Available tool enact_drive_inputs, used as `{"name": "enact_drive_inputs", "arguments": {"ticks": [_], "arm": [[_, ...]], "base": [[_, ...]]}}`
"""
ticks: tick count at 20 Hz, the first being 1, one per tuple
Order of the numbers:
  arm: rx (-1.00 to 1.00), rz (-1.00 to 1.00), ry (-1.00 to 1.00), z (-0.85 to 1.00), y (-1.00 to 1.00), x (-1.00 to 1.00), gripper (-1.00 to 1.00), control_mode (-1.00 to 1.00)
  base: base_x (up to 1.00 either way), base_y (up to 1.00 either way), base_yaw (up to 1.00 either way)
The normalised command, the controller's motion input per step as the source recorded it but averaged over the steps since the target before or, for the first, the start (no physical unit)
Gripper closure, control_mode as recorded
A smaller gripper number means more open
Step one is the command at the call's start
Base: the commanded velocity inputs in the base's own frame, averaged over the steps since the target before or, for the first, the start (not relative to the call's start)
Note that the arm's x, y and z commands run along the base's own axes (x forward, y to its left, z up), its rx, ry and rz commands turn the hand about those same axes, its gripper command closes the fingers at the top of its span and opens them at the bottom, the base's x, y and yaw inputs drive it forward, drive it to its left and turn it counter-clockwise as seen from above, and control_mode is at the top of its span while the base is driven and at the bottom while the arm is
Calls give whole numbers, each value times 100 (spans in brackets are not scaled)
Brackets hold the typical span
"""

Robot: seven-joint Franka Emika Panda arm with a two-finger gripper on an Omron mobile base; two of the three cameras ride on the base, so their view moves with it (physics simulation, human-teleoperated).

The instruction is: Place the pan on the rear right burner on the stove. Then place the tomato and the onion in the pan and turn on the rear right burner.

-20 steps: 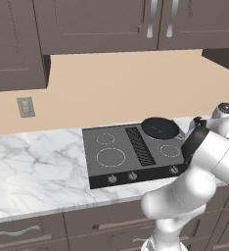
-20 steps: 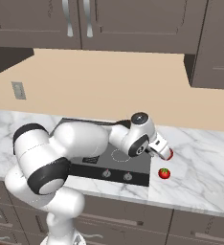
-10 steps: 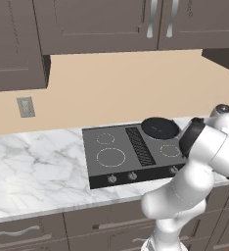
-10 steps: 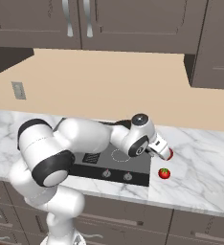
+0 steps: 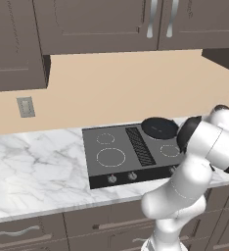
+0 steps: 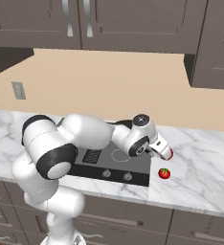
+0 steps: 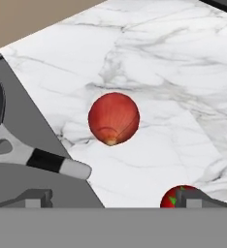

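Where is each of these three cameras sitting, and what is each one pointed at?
Left base view: behind the arm's left, facing the stove and pan; the white arm rises lower right.
Right base view: behind its right, facing the counter; the arm reaches from lower left toward the onion.
Hand view: on the hand, looking down at the onion.
Shared: right base and hand views both show the tomato.

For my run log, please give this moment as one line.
pan: on rear right burner | onion: on counter | tomato: on counter | gripper: open, holding nothing, above the onion
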Motion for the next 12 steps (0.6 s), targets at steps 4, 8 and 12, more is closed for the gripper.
{"name": "enact_drive_inputs", "arguments": {"ticks": [4, 8, 12], "arm": [[0, 0, 0, -6, -6, 10, -100, -100], [0, 0, 0, -6, -7, 6, -100, -100], [0, 0, 0, -5, -11, 3, -100, -100]], "base": [[0, 0, 0], [0, 0, 0], [0, 0, 0]]}}
